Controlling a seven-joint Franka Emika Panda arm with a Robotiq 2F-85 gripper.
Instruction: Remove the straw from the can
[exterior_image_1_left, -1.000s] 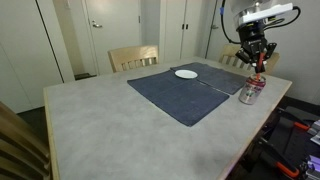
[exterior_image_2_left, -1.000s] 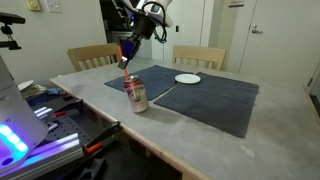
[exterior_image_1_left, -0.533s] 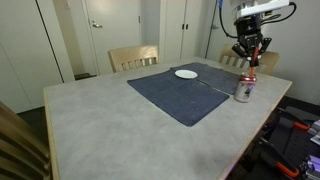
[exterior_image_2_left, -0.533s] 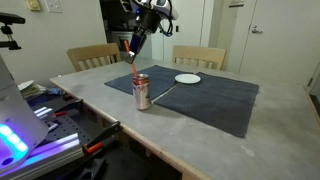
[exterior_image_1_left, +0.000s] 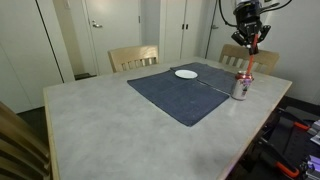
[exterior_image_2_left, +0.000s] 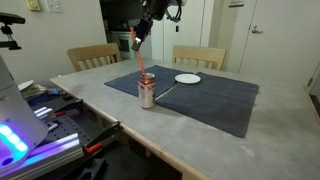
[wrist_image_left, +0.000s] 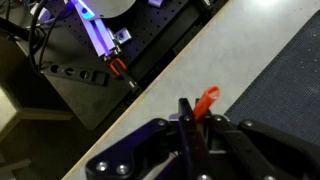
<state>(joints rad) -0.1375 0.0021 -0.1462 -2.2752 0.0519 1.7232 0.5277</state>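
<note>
One grey table (exterior_image_1_left: 90, 125). Two dark blue mats (exterior_image_1_left: 185, 92) on it. Two wooden chairs (exterior_image_1_left: 133, 57) at far side. One white plate (exterior_image_1_left: 186, 74) near one mat's far edge. One can (exterior_image_1_left: 241, 87) upright at one mat's right corner in an exterior view. One straw (exterior_image_1_left: 249, 62) tilted, lower part inside can. One hand (exterior_image_1_left: 252, 42) above can, clenched on straw's upper end.

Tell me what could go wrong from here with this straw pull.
1. The straw slants, and its lower end looks to be in the mouth of the can. A sideways pull could tip the can, which stands near the edge of the table.
2. The gripper pinches the thin straw near its top, so it may slip out.
</note>
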